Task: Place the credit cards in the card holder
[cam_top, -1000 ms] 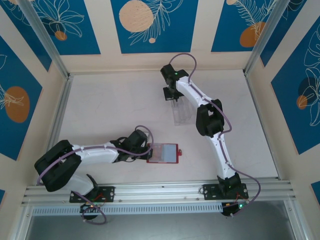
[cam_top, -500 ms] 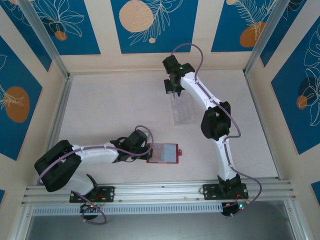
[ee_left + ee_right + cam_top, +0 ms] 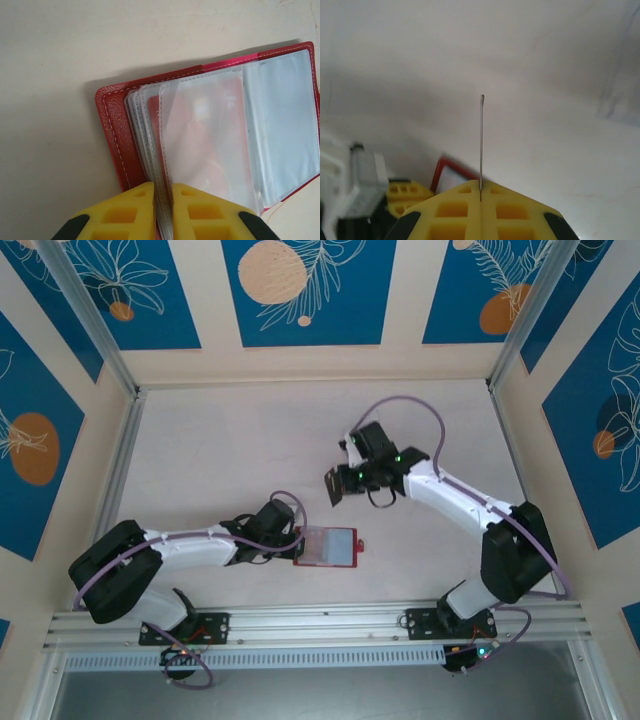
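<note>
The red card holder lies open on the table, its greyish clear sleeves fanned out. My left gripper is shut on the sleeves' edge beside the red cover, with its yellow fingers pinching the stack. My right gripper hovers just beyond the holder, shut on a thin dark credit card that sticks straight out edge-on. From the right wrist, the card holder shows below and left of the card, next to the left gripper's yellow fingers.
An aluminium rail runs along the table's near edge, and frame posts stand at the sides. A faint clear plastic shape lies on the table to the right of my right gripper.
My right arm has swung from the far middle of the table toward the near centre, carrying the card close to the holder. The left arm and holder stayed put.
</note>
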You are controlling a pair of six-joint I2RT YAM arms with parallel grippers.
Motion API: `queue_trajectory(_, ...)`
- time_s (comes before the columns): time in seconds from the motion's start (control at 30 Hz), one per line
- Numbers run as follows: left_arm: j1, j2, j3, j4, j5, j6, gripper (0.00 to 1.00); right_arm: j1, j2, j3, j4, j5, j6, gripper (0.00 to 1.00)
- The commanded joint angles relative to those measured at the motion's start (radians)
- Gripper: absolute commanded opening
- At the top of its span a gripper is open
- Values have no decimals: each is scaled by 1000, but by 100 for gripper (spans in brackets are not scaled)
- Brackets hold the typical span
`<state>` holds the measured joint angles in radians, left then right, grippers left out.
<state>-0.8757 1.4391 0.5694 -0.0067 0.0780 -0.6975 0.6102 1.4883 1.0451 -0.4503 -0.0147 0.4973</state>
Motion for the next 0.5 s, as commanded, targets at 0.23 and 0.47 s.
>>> queue_trajectory(0.23, -14, 44, -20, -110, -14, 23, 11, 65, -186, -467, 529, 2, 299, 0)
queue_trajectory(0.47, -16, 59, -13, -109, -12, 18, 9, 69, -193, -564, 622, 15, 377, 0)
